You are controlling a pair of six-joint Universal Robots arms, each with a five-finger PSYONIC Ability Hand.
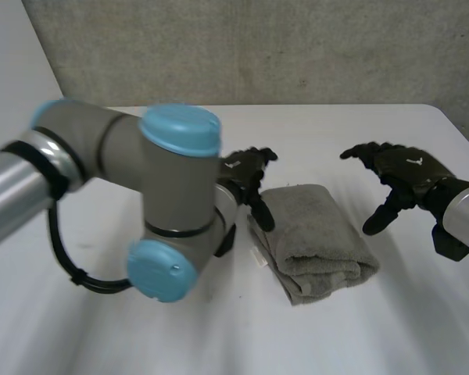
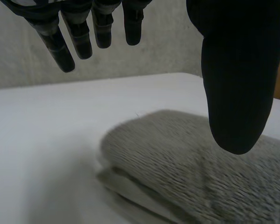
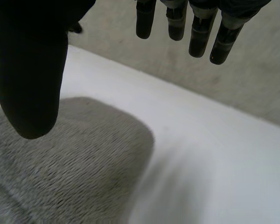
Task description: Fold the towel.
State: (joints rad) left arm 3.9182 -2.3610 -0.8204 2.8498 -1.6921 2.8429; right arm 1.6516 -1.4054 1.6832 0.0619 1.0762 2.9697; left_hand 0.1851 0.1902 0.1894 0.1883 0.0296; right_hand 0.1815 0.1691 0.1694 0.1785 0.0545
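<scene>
Head view: the towel (image 1: 316,238) lies folded in a thick bundle on the table (image 1: 336,125), left hand (image 1: 246,176) just at its left edge, right hand (image 1: 399,176) apart off its right. Both hands hang loose-fingered, holding nothing, I'd say because the fold looks finished.

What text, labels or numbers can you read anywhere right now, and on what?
Nothing legible.
Left hand: small white mark on its back, too small to read.
Right hand: a similar mark, too small to read.
Towel: small white tag at its edge, too small to read.
</scene>
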